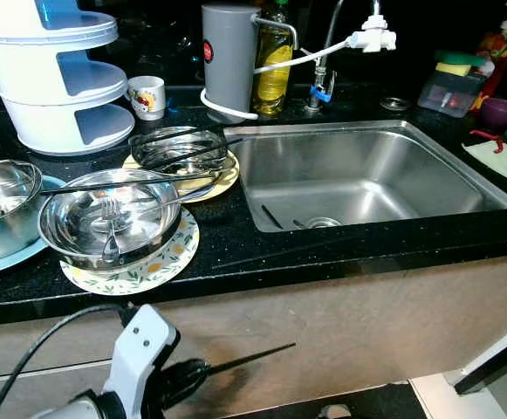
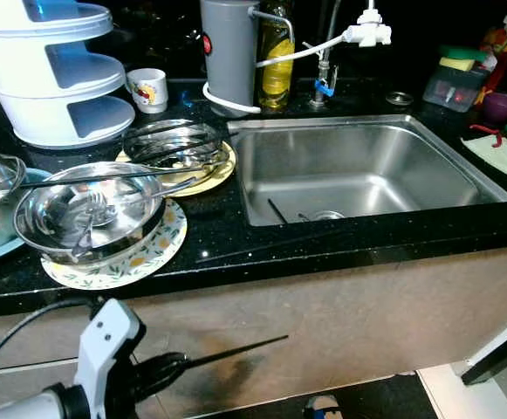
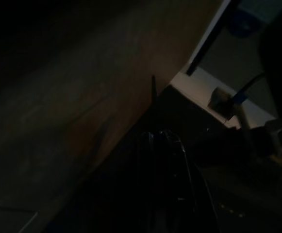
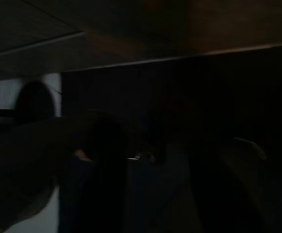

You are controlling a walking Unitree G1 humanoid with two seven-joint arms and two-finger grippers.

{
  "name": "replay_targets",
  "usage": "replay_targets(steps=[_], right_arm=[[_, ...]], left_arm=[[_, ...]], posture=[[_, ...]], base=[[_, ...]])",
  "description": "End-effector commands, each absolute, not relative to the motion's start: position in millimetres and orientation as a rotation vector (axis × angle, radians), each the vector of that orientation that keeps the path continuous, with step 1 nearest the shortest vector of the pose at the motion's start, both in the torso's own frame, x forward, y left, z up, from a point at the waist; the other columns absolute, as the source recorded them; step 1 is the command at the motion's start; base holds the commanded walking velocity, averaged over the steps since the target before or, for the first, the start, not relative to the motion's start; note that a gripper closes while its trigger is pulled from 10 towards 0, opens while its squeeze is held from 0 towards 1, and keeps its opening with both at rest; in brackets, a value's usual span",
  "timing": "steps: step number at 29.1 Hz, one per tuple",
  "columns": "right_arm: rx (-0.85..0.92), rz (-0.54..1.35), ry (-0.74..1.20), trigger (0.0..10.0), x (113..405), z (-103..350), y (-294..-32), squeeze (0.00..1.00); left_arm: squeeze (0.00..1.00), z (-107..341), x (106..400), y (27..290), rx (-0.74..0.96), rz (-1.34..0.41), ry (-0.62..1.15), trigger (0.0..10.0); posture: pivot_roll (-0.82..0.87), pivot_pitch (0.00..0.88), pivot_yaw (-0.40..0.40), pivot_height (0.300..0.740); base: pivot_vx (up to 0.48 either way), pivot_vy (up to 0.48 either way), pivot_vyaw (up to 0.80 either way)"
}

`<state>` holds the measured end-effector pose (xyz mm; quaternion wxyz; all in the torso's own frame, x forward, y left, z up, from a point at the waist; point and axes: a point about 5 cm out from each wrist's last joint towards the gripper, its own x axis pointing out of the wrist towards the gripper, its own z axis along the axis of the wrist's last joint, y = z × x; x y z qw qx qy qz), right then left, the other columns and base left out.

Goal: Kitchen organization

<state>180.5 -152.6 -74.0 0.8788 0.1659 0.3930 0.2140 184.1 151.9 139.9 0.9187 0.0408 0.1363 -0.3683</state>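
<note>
A steel bowl (image 1: 109,229) holding a fork (image 1: 111,229) is sitting on a flowered plate (image 1: 170,260) at the counter's (image 1: 323,249) front edge, looking slick and best gripped by its rim, while the left pincer (image 1: 262,353) is hanging below with fingers clenched together.

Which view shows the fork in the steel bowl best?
Left eye view: the fork lies lit inside the steel bowl on the floral plate. Right eye view shows it nearer the frame edge. Both wrist views are dark.

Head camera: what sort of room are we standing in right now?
Most likely a home kitchen: a stainless sink set in a black counter, a tap behind it, and steel bowls stacked on plates.
</note>
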Motion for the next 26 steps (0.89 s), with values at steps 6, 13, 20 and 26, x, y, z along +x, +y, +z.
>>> replay_targets(steps=[6,13,20,26], right_arm=[[0.206,0.687,0.631,10.0,192.4,-52.2,-154.4,1.0],[0.015,0.885,0.432,10.0,210.1,-22.6,-143.9,1.0],[-0.259,0.947,0.273,10.0,234.6,1.6,-127.4,0.55],[-0.337,0.922,0.142,10.0,249.0,20.6,-118.0,0.0]], left_arm=[[0.0,111.0,181.0,155.0,0.23,-0.828,0.413,0.0],[0.0,105.9,186.6,158.2,0.296,-0.85,0.421,0.0],[0.0,109.1,193.5,158.1,0.317,-0.858,0.368,0.0],[0.0,112.0,196.7,157.3,0.337,-0.875,0.348,0.0]], posture=[[-0.04,0.144,-0.045,0.74],[-0.05,0.149,-0.05,0.74],[-0.05,0.149,-0.049,0.74],[-0.04,0.15,-0.048,0.74]], base=[[0.0,0.0,0.0],[0.0,0.0,0.0],[0.0,0.0,0.0],[0.0,0.0,0.0]])
